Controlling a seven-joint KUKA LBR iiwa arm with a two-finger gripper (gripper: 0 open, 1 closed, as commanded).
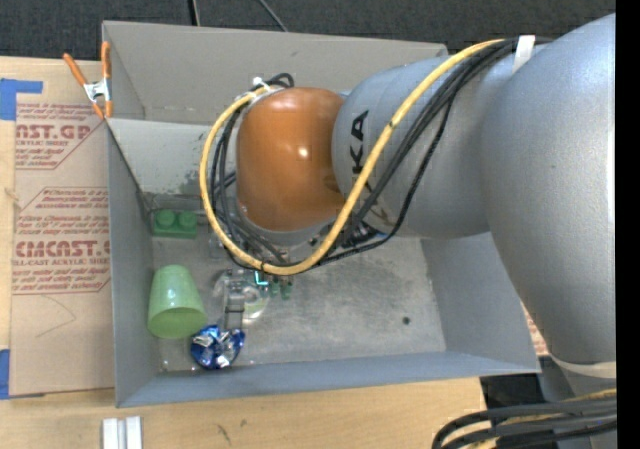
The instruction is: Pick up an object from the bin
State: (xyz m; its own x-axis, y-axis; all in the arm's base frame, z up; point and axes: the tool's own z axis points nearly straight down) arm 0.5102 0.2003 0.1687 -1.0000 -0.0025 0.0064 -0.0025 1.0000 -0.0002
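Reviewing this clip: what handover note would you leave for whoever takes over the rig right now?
Gripper: over the left front of the bin, above a small clear thing; no grasp visible.
Nearby: green cup on its side to the left, blue crumpled wrapper nearer the front wall, green block farther back.
Done: arm reaches into the bin.
Left: grip one thing and lift it out.

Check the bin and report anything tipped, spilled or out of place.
The light green cup lies on its side by the left wall of the bin, not upright. The shiny blue thing below it looks crumpled. Nothing looks spilled; the green brick sits flat.
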